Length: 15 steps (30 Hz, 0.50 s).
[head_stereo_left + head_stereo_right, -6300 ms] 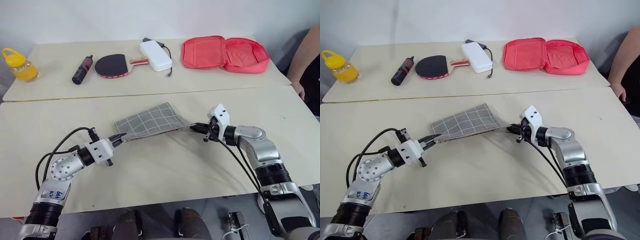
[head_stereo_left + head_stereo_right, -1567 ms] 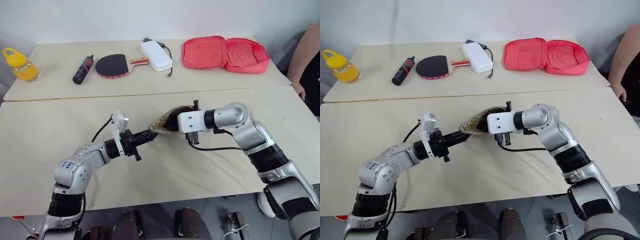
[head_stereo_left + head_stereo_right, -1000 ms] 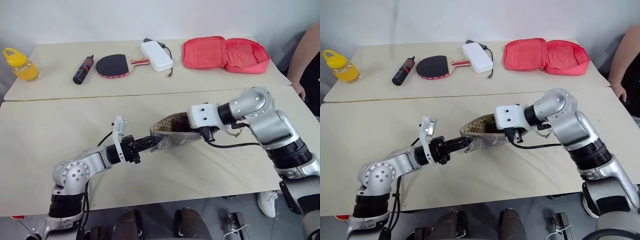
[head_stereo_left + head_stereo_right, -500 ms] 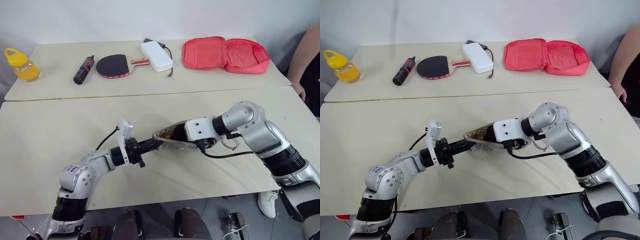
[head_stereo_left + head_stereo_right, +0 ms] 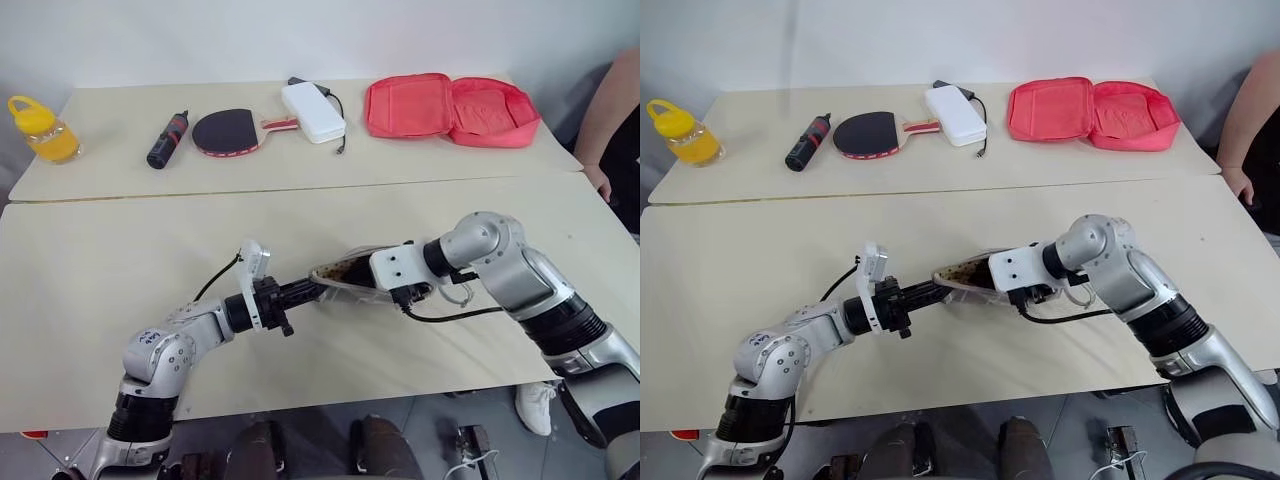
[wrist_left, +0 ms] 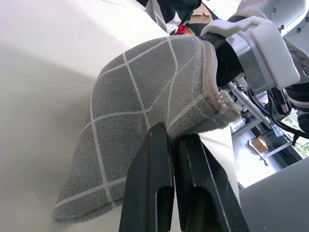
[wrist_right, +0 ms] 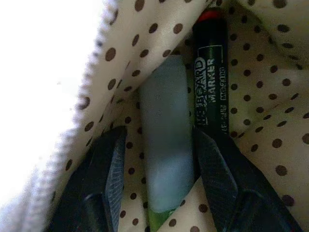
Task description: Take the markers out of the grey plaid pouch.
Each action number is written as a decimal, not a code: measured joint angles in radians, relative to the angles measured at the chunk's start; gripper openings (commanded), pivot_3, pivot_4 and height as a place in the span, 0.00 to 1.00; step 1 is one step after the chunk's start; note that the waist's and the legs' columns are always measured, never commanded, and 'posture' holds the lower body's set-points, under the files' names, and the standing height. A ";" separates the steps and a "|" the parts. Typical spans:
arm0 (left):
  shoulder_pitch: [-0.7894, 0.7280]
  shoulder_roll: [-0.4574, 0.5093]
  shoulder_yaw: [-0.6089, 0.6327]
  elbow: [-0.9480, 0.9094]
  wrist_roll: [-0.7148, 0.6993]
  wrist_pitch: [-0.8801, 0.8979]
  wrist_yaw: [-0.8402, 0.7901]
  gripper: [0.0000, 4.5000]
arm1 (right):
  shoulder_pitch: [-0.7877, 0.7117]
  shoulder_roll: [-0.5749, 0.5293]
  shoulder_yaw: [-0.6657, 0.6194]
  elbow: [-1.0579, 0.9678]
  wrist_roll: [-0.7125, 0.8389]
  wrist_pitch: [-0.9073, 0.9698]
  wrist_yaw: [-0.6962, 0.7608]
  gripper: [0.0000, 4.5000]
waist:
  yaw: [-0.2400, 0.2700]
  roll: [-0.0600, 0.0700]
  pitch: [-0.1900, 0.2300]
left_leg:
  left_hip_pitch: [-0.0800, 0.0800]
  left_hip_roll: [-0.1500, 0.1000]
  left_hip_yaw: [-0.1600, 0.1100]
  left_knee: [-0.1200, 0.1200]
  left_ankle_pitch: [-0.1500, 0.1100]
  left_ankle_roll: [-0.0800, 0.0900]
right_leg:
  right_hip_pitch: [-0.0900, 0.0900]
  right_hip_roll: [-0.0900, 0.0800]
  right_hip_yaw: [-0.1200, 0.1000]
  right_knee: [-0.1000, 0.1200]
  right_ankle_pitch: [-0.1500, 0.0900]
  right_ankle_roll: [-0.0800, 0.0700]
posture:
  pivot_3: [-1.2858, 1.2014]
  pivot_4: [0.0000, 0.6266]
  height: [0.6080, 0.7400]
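The grey plaid pouch (image 5: 345,276) hangs just above the near table, its mouth towards my right arm. My left gripper (image 6: 172,141) is shut on the pouch's (image 6: 140,96) edge. My right gripper (image 7: 159,135) reaches inside the pouch, where the tan dotted lining (image 7: 270,121) surrounds it. It is open, and a pale grey-green pen-like barrel (image 7: 166,145) lies between its fingers (image 7: 222,179). Beside that barrel lies a black marker (image 7: 210,72) with a red end. In the head views the right hand's white housing (image 5: 392,268) sits at the pouch's mouth, and the fingers are hidden inside.
On the far table stand a yellow bottle (image 5: 38,130), a black-and-red cylinder (image 5: 165,140), a table tennis paddle (image 5: 228,130), a white power bank (image 5: 312,110) and an open pink-red zip case (image 5: 450,108). A person's arm (image 5: 612,110) shows at the right edge.
My right hand has moved into the pouch, and the pouch's mouth now stands open. The left gripper keeps its hold on the edge.
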 measured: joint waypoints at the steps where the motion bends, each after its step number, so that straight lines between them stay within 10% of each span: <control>1: 0.000 0.000 0.000 0.000 0.002 -0.001 0.000 0.00 | 0.000 0.003 0.000 0.000 -0.002 0.003 0.000 0.50 | 0.000 0.000 0.000 | 0.000 0.000 0.000 0.000 0.000 0.000 | 0.000 0.000 0.000 0.000 0.000 0.000 | 0.52 0.24 1.00; 15: 0.000 -0.002 0.000 0.000 0.012 -0.004 0.010 0.00 | 0.000 0.033 0.006 0.047 -0.037 -0.032 -0.029 0.34 | -0.003 0.000 0.000 | 0.016 0.000 0.000 -0.003 0.000 0.000 | 0.017 0.000 0.000 -0.007 0.000 -0.001 | 0.52 0.24 1.00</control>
